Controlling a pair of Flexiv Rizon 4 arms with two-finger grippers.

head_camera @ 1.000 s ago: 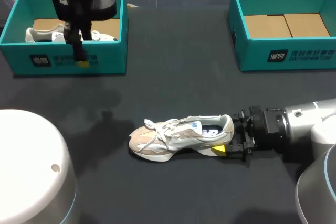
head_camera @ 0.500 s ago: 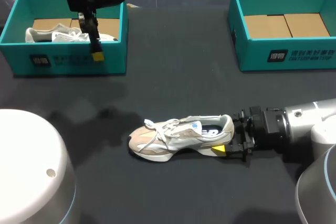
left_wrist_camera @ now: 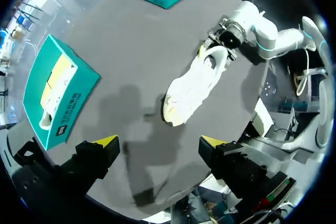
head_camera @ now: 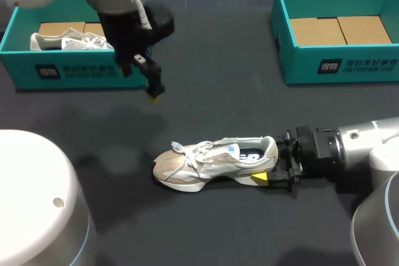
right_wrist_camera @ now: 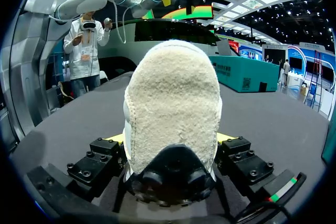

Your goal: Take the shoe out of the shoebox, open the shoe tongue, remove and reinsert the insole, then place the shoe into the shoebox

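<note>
Pale shoe (head_camera: 215, 163) upright on the table (head_camera: 218, 79), heel clamped between the right gripper's (head_camera: 269, 164) fingers, toe pointing away from it, left gripper (left_wrist_camera: 159, 142) spread wide and empty, the shoe well ahead of it.

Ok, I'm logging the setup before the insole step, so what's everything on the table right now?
shoe: one, beige and white, on its sole mid-table, toe toward my left side.
shoeboxes: two, teal, open; left shoebox at the table's far left, right shoebox at its far right.
second shoe: one, white, inside the left shoebox.
cardboard: brown, lining both boxes' floors.
table: one, black.
left gripper: open, empty, above the table between the left shoebox and the shoe.
right gripper: shut on the shoe's heel.
</note>
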